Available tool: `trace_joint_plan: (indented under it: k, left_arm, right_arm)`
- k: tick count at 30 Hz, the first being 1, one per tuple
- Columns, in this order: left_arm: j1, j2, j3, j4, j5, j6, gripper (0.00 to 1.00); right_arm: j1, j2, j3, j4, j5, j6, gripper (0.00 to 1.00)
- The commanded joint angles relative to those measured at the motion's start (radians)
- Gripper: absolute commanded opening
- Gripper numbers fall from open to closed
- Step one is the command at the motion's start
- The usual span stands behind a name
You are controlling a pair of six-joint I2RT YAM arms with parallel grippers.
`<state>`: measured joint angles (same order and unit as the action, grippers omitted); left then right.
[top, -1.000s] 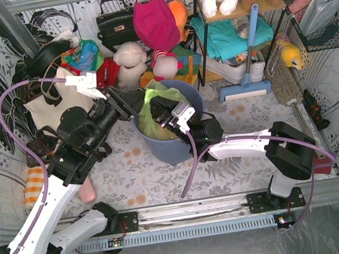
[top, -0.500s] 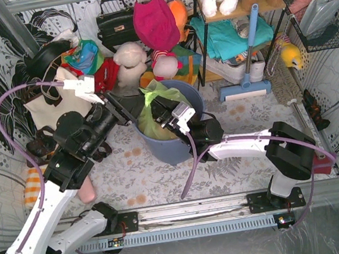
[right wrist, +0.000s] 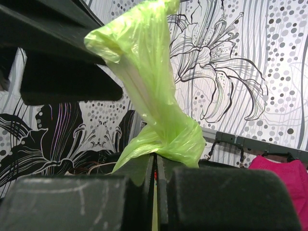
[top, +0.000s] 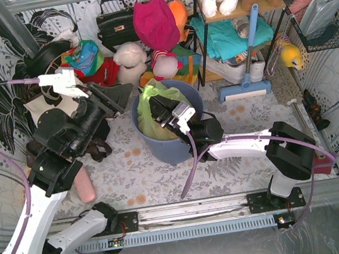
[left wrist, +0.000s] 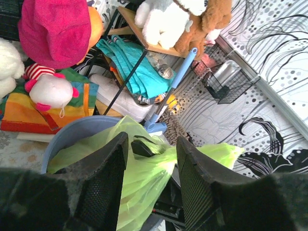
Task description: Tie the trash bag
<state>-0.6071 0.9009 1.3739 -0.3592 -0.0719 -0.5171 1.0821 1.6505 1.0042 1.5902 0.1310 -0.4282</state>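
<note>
- We find the right end effector (right wrist: 155, 166) clamped shut on the twisted neck of the trash bag (right wrist: 156, 106), which rises just above it. The bag's body sits in the bin (top: 179, 148) below.
- The left end effector (left wrist: 151, 140) has drawn back. It stands part-open and empty, with the bag ahead and clear of it.
- We judge the knot unfinished.

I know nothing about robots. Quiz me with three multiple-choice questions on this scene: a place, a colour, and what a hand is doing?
1. Where is the trash bag?
A. in the round blue-grey bin
B. flat on the floor
C. hanging on the back wall

2. What colour is the trash bag?
A. black
B. lime green
C. white

3. What is the right hand doing?
A. hanging open
B. shut on the trash bag's twisted top
C. shut on nothing

Answers: 1 A, the bag rises out of the bin; 2 B, its plastic is green in every view; 3 B, the right wrist view shows it pinching the twist.
</note>
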Motion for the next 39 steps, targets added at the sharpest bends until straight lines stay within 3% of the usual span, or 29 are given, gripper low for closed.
trace_joint_plan:
  k: [1,7,11,24,31,39]
  left_arm:
    - [-0.002,0.068,0.019,-0.018,-0.036,0.029,0.54]
    - [0.001,0.119,0.032,0.002,0.038,0.017,0.54]
    - [0.005,0.131,0.035,0.000,0.064,0.015,0.47]
    - [0.010,0.131,0.039,0.007,0.137,0.010,0.03]
    - [0.010,0.122,0.052,0.057,0.156,0.030,0.00]
    - [0.010,0.099,0.074,0.065,0.146,0.053,0.00]
  right_arm:
    - [-0.002,-0.006,0.037,0.108,-0.016,0.010,0.00]
    - [-0.001,-0.009,0.034,0.108,-0.015,0.005,0.00]
    - [-0.002,-0.008,0.032,0.108,-0.014,0.003,0.00]
    - [-0.002,-0.007,0.029,0.108,-0.010,-0.005,0.00]
    - [-0.001,-0.022,0.010,0.108,-0.009,0.003,0.00]
    - [-0.002,-0.024,-0.004,0.108,-0.005,0.016,0.08]
